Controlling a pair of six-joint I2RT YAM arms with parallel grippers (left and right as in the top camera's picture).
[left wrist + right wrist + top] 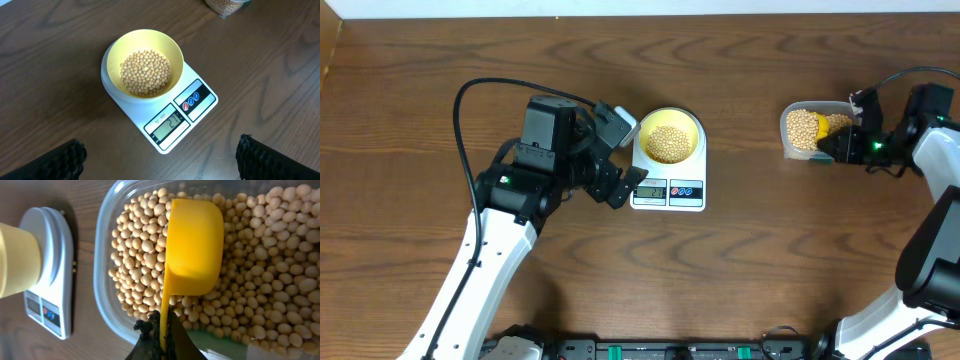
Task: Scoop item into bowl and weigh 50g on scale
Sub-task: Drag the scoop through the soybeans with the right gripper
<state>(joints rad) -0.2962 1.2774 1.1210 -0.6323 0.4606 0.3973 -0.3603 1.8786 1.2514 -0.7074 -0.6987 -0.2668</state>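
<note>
Beans (pixel 146 72) are held in the bowl (pixel 175 54) on the scale (pixel 175 117) at the table's 12 o'clock, flanked by the open-jawed left gripper (pixel 623 158), while a scoop (pixel 195 245) is clamped in the right gripper (pixel 162 332) at 2 o'clock.

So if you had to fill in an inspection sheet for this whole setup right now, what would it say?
Surface: brown wood-grain table.
Job's things: pale-yellow bowl sits on the white scale, partly filled with beans; display lit.
Supply: clear container holds more beans, with a yellow scoop resting on them.
Clutter: nothing seen.
Grippers: left pincer open, beside the scale; right pincer shut on the scoop's handle.
Cables: black cable loops from the left arm; second cable arcs by the right arm.
Surroundings: pale strip beyond the far edge; dark fittings along the near edge.
</note>
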